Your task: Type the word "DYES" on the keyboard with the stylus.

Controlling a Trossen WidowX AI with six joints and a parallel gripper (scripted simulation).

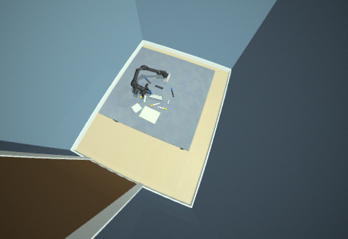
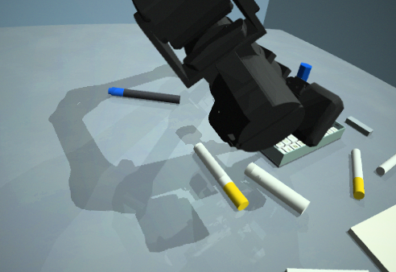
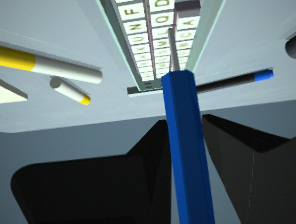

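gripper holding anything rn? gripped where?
Yes: the gripper is shut on the blue stylus, gripped on its blue body; the thin grey tip points at the keyboard.

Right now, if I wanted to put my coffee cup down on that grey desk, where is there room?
Best left of the dark blue-capped pen, where the desk shows only shadow. The right side is crowded: keyboard under the gripper, which holds the blue stylus, yellow-tipped markers, a white stick and paper.
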